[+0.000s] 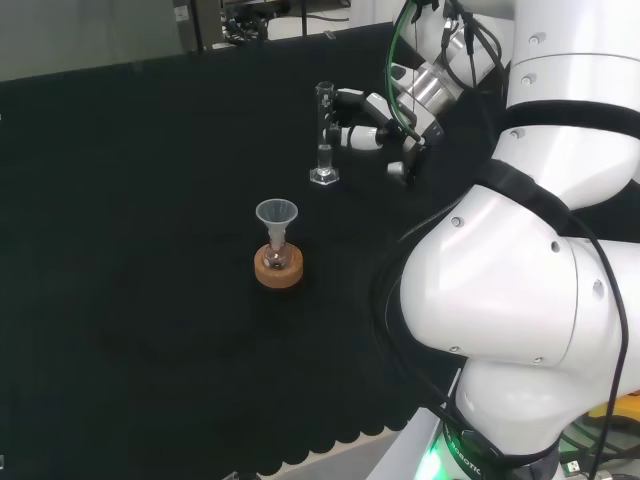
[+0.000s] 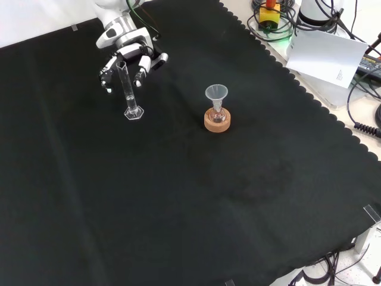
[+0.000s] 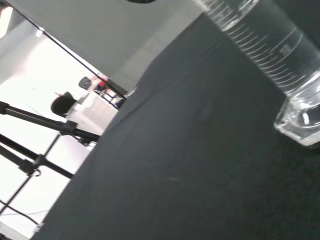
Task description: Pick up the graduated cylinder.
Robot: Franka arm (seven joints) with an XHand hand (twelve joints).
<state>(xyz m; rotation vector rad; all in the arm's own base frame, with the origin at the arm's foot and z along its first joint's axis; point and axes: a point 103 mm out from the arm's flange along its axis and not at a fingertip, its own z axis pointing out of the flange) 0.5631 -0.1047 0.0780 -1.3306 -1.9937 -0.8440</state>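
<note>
- 1 graduated cylinder (image 1: 324, 135) stands upright on the black cloth (image 1: 150, 250), resting on its flat hexagonal foot, toward the far side of the bench in the head view and to the left of the hand (image 1: 372, 130) there.
- 2 other pieces sit nearer the middle of the cloth, well apart from the cylinder: a clear funnel (image 1: 277, 222) set in a small flask on a cork ring (image 1: 278, 268).
- In the front view the hand (image 2: 128, 59) is just behind the cylinder's (image 2: 129, 89) upper half, fingers spread and only loosely bent on either side of the tube; it looks released, not yet closed round anything, and whether a fingertip already touches the glass I cannot tell.
- The wrist view shows the cylinder (image 3: 270, 55) close up: a clear, smooth wall with printed graduation lines and a thicker foot.
- Judging by that, it should be light, rigid and slippery, and breakable if knocked over or dropped.
- Being tall and narrow on a small foot, it would likely tip from a sideways nudge near the top.
- The best hold seems to be round the straight tube at about mid-height, thumb opposite the fingers, closing evenly so the cylinder stays upright, then lifting straight up.
</note>
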